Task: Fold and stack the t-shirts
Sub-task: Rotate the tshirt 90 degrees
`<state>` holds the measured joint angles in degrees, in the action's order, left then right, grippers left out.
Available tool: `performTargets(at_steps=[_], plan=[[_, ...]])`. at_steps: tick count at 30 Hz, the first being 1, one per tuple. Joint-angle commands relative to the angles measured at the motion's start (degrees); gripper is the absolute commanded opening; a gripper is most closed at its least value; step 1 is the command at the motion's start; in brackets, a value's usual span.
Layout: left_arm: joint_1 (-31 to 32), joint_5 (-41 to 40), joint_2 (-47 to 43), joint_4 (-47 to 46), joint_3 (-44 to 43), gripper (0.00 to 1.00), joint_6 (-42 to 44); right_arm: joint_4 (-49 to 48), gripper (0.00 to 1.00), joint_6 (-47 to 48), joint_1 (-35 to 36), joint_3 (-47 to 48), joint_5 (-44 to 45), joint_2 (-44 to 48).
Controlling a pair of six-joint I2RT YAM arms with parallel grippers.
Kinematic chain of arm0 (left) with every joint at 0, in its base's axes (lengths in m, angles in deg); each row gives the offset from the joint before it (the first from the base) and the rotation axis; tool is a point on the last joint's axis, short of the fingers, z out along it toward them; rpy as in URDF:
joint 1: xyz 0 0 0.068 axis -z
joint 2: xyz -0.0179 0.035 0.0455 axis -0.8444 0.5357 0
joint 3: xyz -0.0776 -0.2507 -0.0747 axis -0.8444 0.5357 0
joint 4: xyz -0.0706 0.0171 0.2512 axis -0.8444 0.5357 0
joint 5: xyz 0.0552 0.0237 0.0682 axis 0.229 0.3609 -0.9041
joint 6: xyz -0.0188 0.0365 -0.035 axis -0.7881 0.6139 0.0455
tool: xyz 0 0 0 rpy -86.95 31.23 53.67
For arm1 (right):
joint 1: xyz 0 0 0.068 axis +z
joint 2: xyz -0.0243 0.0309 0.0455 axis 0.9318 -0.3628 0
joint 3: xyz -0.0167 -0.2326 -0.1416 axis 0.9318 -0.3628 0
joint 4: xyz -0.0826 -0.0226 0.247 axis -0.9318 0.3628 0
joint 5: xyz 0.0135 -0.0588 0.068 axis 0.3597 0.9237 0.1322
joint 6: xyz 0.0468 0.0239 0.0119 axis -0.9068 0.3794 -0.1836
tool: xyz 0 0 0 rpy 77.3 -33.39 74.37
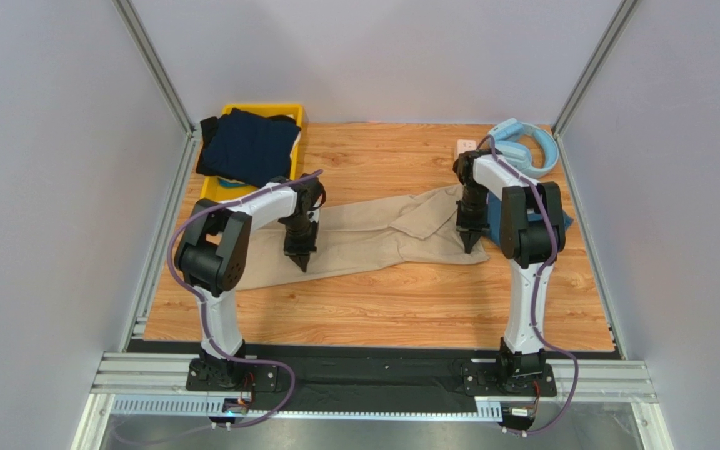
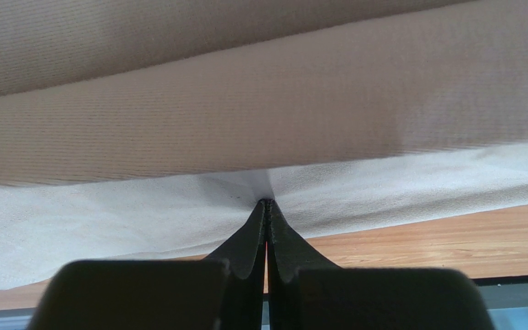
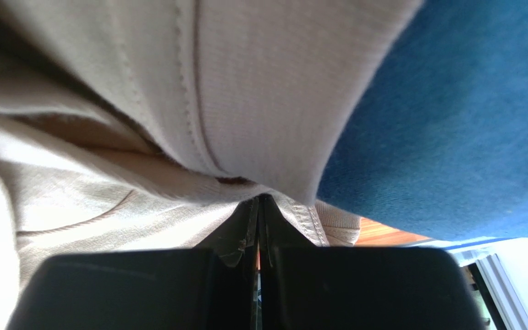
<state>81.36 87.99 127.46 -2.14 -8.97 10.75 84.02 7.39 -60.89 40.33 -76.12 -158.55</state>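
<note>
Reads as soft matt cloth with a fine ribbed knit on the beige t-shirt (image 2: 260,96), paler on its underside. Looks denser and slightly fuzzy on the teal-blue t-shirt (image 3: 466,124); shows faint ribs, matt, on the dark navy t-shirt (image 1: 246,145). Appears as smooth wood grain on the table (image 1: 383,309). Looks like matt black plastic on the left gripper (image 2: 267,204), yellow plastic on the bin (image 1: 289,111), smooth light-blue plastic on the headphones (image 1: 528,145), grooved metal on the rails (image 1: 138,375).

I saw bare counter (image 1: 383,309) open along the near side; the beige t-shirt (image 1: 373,239) spanned the middle, yellow bin (image 1: 212,190) crowded the far left, headphones (image 1: 533,148) the far right.
</note>
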Motion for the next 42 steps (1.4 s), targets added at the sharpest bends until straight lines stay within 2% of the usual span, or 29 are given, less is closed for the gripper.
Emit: performTargets(at_steps=[1,8,10,19,26,29,30,32,34,37,42], plan=[[-0.98,-2.34,-3.08,-0.32,4.9,0.0,1.18,-1.22,0.0,1.08,-0.71,-0.03,3.74,1.85],[-3.53,-1.55,-12.93,-3.13,20.27,0.0,1.1,-0.87,0.0,1.25,-1.59,2.16,3.74,2.37],[-3.53,-3.12,-15.56,-2.96,22.05,0.0,0.66,-0.96,0.0,1.34,-1.68,2.78,3.48,2.55],[-3.62,-3.13,-16.98,1.7,12.92,0.0,1.8,0.01,0.0,1.6,-1.68,4.98,3.39,3.16],[-4.06,-2.78,-15.75,2.32,12.12,0.0,2.94,2.29,0.01,1.43,-1.68,9.19,0.67,9.12],[-4.06,-1.73,-17.5,2.23,11.24,0.06,2.94,3.61,0.04,0.21,-1.6,14.81,-2.4,11.95],[-4.06,-1.46,-17.85,2.41,10.89,0.07,3.03,4.22,0.06,-0.24,-1.25,16.82,-6.59,13.35],[-4.06,-1.63,-17.6,2.84,10.02,0.12,3.73,4.23,0.09,-1.38,-0.28,17.19,-9.17,14.5],[-4.06,-1.38,-16.72,3.55,9.84,0.16,4.35,4.32,0.09,-1.65,2.26,15.62,-9.79,14.77],[-4.15,0.03,-15.93,3.11,10.71,0.23,5.4,3.26,0.03,-1.48,6.04,9.49,-7.43,13.46],[-4.06,2.4,-14.35,3.37,11.86,0.23,7.07,0.8,0.03,-1.21,9.38,0.86,-8.56,9.68]])
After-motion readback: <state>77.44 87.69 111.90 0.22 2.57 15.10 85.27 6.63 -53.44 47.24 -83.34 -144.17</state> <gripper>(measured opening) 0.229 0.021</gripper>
